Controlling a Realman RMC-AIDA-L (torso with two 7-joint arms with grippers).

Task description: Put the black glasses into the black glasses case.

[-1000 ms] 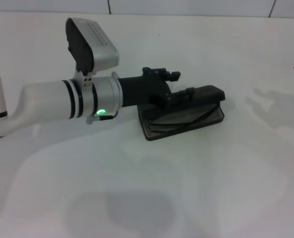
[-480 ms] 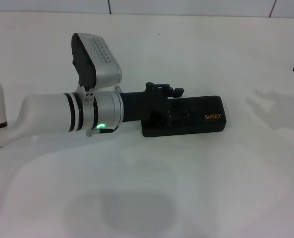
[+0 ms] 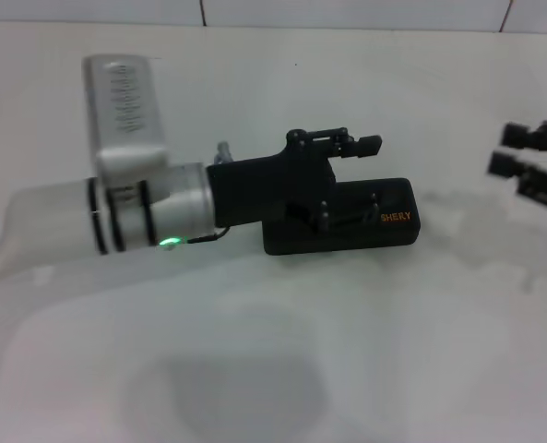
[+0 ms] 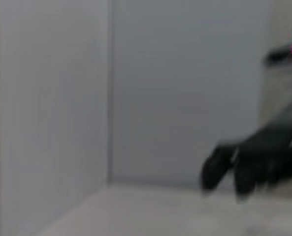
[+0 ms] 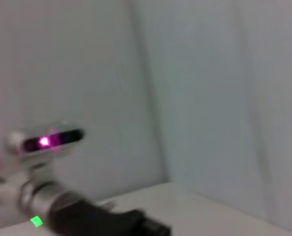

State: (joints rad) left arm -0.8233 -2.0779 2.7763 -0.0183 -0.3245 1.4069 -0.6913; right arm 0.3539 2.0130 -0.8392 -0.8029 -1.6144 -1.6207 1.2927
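The black glasses case point(image 3: 388, 231) lies shut on the white table, orange "SHERY" lettering up. The black glasses are hidden; none show outside the case. My left gripper point(image 3: 351, 180) reaches in from the left and hovers over the case's left half, its fingers point(image 3: 358, 141) spread apart and holding nothing. My right gripper point(image 3: 513, 150) comes in at the right edge, open and empty, well clear of the case. It also shows in the left wrist view point(image 4: 224, 169) as dark fingers. The left arm point(image 5: 62, 211) shows in the right wrist view.
The white table point(image 3: 282, 369) runs to a white tiled wall point(image 3: 347, 11) at the back. Nothing else stands on it.
The case lid went from half open to shut. My left wrist has rolled and its gripper has lifted off the lid. My right gripper has moved in from the right edge.
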